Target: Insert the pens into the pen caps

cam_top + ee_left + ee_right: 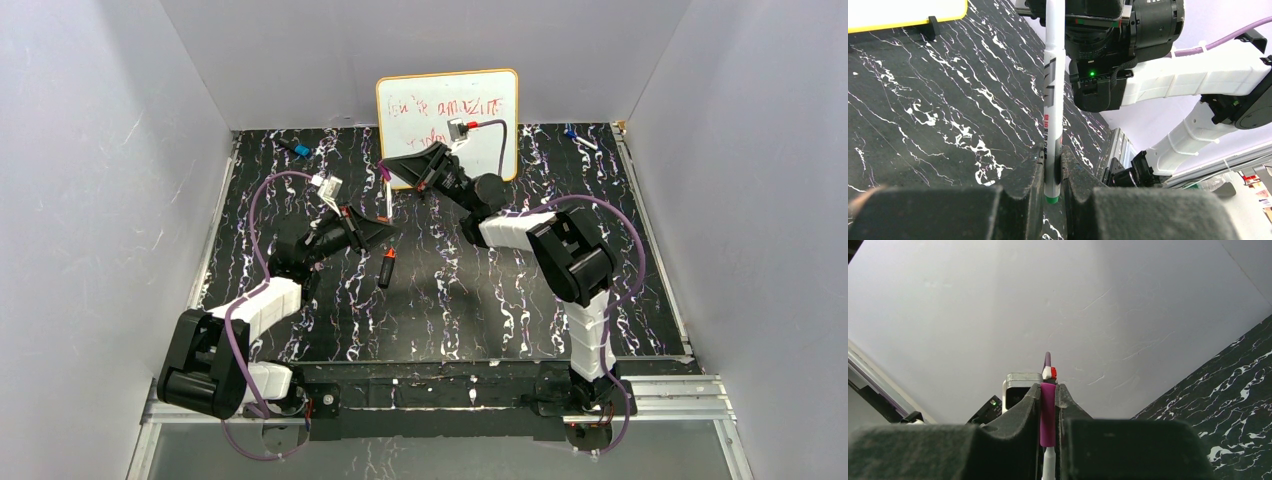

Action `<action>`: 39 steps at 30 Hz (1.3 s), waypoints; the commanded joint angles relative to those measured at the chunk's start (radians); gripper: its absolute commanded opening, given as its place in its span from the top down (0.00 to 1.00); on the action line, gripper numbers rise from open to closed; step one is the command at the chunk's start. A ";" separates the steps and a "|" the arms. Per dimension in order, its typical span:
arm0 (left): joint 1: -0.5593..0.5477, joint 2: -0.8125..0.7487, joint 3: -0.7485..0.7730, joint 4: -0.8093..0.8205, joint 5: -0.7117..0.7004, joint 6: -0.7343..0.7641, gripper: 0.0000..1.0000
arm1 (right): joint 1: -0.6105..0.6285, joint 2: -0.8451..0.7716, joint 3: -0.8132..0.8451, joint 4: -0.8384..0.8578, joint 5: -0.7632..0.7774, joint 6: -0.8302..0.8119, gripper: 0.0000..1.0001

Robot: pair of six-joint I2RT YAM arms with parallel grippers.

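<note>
Over the black marbled tabletop [480, 295] at centre frame, the left gripper [1052, 165], jaws clamped on an upright white pen [1054, 90], is feeding its tip into the purple cap [1047, 415] pinched between the jaws of the right gripper [1048, 397], a push likely needing both dead in line.

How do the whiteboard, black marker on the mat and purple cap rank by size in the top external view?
1. whiteboard
2. black marker
3. purple cap, clearly smallest though held nearer the camera.
</note>
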 commanded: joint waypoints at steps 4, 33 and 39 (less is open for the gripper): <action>0.020 -0.058 -0.018 0.044 -0.044 0.009 1.00 | 0.004 -0.066 -0.005 0.319 -0.015 -0.005 0.99; 0.120 0.026 0.196 -0.128 0.065 0.154 1.00 | 0.009 -0.166 -0.087 0.268 -0.134 -0.061 0.99; 0.142 0.018 0.254 -0.287 0.057 0.278 1.00 | 0.015 -0.191 -0.060 0.141 -0.275 -0.123 0.99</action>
